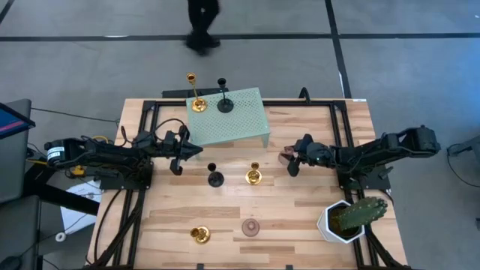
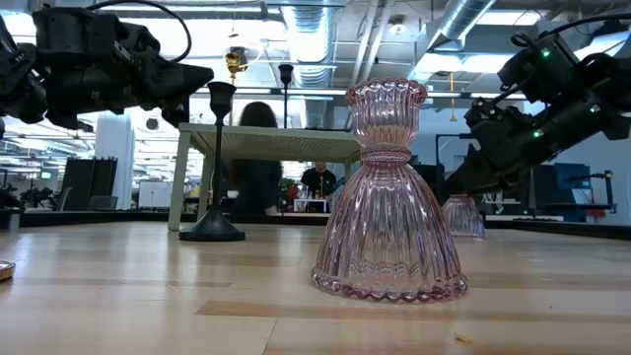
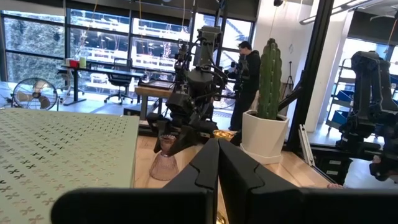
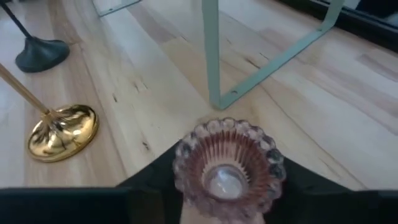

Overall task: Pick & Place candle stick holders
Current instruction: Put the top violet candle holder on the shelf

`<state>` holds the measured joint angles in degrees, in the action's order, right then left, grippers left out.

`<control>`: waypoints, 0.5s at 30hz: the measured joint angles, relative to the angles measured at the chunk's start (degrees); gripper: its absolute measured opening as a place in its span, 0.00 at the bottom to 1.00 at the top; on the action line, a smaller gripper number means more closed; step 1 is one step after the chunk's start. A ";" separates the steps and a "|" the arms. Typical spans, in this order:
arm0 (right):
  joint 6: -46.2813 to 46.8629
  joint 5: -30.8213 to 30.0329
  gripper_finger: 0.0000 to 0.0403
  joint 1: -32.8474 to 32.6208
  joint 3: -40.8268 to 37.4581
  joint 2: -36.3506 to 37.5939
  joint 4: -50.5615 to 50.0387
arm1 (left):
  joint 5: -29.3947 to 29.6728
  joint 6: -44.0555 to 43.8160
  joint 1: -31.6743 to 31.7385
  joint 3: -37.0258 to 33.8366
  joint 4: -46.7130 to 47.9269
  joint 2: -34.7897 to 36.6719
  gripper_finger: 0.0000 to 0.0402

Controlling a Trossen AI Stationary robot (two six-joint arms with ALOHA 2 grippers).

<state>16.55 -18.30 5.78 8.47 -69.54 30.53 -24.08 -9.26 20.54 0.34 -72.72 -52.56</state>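
My right gripper (image 1: 289,158) is low over the table near the green riser's right leg, its fingers around a pink glass holder (image 4: 229,165) that stands on the wood (image 2: 461,215). My left gripper (image 1: 196,150) is shut and empty in the air by the riser's left near corner; its fingers meet in the left wrist view (image 3: 217,155). A tall gold holder (image 1: 196,95) and a black holder (image 1: 224,101) stand on the green perforated riser (image 1: 240,124). A black holder (image 1: 215,177), two gold holders (image 1: 253,175) (image 1: 199,235) and a second pink holder (image 1: 250,227) stand on the table. My right gripper has the pink glass holder's upper cup (image 4: 186,155) between its two fingers, one on each side of the ribbed rim. The fingers come slanting down from the table's right side. The holder is upright, and its base seems to rest on the table (image 2: 463,233).
A green cactus in a white pot (image 1: 346,219) stands at the near right corner. The riser's legs (image 4: 211,56) stand just beyond my right gripper. A person (image 1: 202,22) stands beyond the far edge. Bare wood lies between the holders at the table's middle and near side.
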 joint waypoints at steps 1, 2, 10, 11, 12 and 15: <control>0.01 0.01 0.33 0.02 0.00 0.02 0.10 | 0.00 -0.01 0.01 0.00 0.24 0.01 0.02; 0.01 0.06 0.30 -0.03 0.04 0.02 0.19 | 0.00 0.00 0.00 -0.01 0.42 0.00 0.02; 0.05 0.37 0.30 -0.20 0.57 1.07 -0.62 | 0.00 0.00 0.01 -0.02 0.80 0.01 0.02; 0.05 0.41 0.31 -0.20 1.07 1.37 -0.62 | 0.00 0.00 0.01 -0.01 0.80 0.02 0.02; 0.05 0.41 0.31 -0.20 1.70 1.54 -0.71 | 0.00 0.00 0.00 -0.01 0.80 0.01 0.02; 0.05 0.61 0.32 -0.20 4.56 2.66 -5.85 | 0.00 -0.02 -0.01 -0.02 0.79 0.02 0.02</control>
<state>16.60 -17.69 5.58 13.03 -66.87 24.69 -24.08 -9.28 20.54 0.32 -71.92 -52.53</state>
